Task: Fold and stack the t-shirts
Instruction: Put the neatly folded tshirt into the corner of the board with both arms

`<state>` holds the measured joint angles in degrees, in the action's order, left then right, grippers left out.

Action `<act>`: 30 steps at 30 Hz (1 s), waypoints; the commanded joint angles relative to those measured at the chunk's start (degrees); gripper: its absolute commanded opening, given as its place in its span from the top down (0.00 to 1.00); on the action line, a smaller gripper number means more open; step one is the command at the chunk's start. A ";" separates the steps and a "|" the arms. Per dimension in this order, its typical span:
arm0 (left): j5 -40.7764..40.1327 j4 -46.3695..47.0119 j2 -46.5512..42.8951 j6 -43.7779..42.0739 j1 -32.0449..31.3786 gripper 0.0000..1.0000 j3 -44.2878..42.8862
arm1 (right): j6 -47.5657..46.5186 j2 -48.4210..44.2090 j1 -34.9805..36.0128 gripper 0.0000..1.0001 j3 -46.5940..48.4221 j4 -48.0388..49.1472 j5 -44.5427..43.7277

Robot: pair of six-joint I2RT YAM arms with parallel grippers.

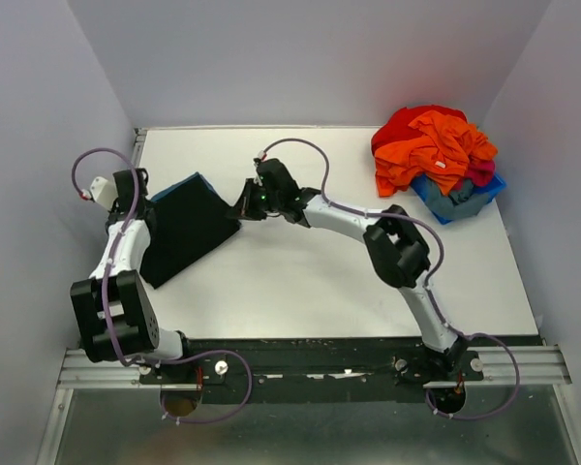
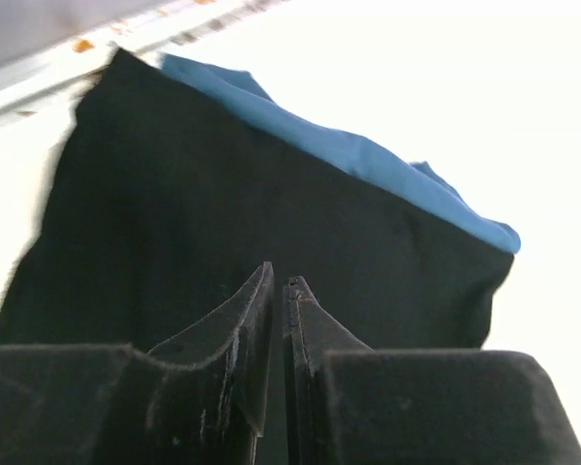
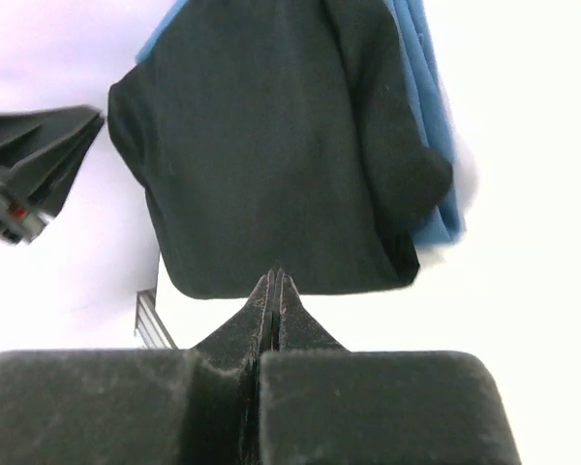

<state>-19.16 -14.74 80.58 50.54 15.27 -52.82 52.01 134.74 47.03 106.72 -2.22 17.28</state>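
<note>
Right gripper (image 3: 274, 278), pressed shut, points at the folded black t-shirt (image 3: 271, 145) just ahead

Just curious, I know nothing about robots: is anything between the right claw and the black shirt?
Nothing visible does. The right gripper, shut, sits right at the edge of the black shirt; the blue shirt lies underneath it, not in between.
</note>
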 commanded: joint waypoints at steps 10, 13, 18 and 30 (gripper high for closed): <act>7.11 0.07 21.53 -2.38 -9.99 0.81 -17.56 | -16.58 -38.38 -0.44 0.99 -37.69 13.29 -15.16; 11.14 1.20 26.63 -2.64 -10.08 0.82 -21.18 | -17.73 -45.33 -0.53 0.99 -44.21 12.94 -18.84; 17.40 1.83 32.88 -2.47 -11.66 0.83 -25.83 | -18.17 -53.95 -1.23 0.99 -52.56 9.61 -24.82; 22.06 8.49 28.78 -4.48 -17.81 0.70 -27.79 | -17.99 -66.61 -3.08 0.96 -64.35 2.31 -36.51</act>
<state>0.67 -10.39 115.39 48.23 0.86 -81.36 35.64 72.62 44.12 44.93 3.29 -11.68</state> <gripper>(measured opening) 0.261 0.015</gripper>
